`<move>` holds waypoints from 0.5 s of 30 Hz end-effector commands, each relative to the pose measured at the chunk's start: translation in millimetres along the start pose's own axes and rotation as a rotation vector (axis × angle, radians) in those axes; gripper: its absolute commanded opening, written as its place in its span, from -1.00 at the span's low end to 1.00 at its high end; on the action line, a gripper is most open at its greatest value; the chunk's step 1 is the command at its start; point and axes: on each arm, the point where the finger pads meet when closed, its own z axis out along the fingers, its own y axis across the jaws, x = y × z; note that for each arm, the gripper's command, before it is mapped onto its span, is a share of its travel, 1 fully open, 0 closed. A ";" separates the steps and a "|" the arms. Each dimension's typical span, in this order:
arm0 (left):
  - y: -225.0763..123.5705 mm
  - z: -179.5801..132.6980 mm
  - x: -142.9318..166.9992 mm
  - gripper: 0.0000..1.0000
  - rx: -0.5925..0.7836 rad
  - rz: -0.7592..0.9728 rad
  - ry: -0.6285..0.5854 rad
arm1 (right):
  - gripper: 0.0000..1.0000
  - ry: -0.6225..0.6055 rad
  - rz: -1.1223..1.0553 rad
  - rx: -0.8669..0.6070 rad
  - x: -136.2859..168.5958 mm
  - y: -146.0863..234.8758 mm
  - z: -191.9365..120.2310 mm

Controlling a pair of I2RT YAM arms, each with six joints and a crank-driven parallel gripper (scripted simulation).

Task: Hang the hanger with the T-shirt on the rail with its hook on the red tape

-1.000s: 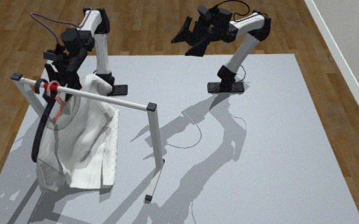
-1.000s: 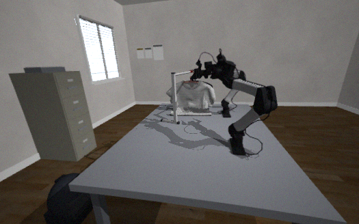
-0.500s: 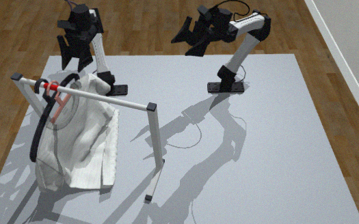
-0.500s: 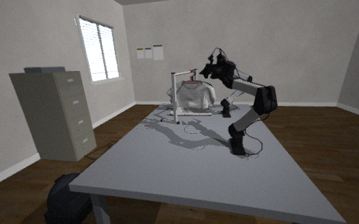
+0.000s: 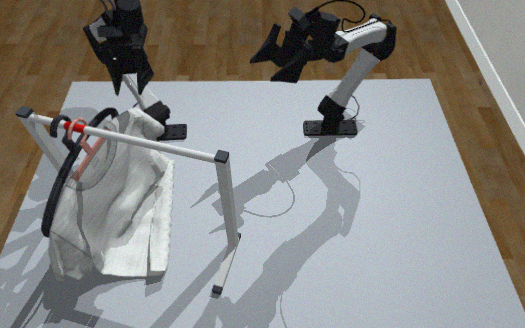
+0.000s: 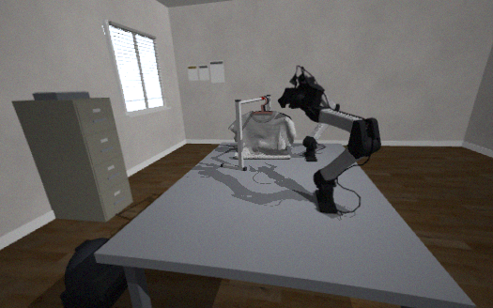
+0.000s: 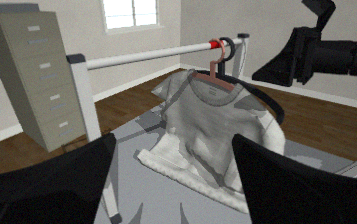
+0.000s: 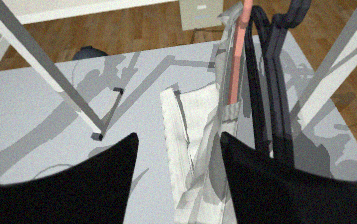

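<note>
pink hanger: hooked at red tape, T-shirt on it
black hanger: close beside
right gripper: opened, empty, apart from rail
left gripper: opened, well apart

Red tape; pink hanger; plain whitish T-shirt.

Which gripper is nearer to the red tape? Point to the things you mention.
Right. The right gripper (image 5: 130,92) (image 7: 257,74) (image 8: 179,135) is slightly away from the red tape (image 5: 74,127) (image 6: 263,99) (image 7: 213,45); the left gripper (image 5: 262,71) (image 6: 285,101) (image 7: 174,136) is farther, towards the rail's (image 5: 146,144) (image 6: 251,100) (image 7: 149,56) other end.
</note>
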 end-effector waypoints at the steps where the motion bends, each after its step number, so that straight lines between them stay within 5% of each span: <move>1: -0.2 3.4 -26.6 1.00 -0.006 0.008 -0.075 | 0.37 0.082 -0.005 0.053 9.5 -9.1 -15.8; 15: -0.2 3.4 -26.6 1.00 -0.006 0.008 -0.075 | 0.37 0.096 -0.023 0.010 2.7 -22.3 -34.6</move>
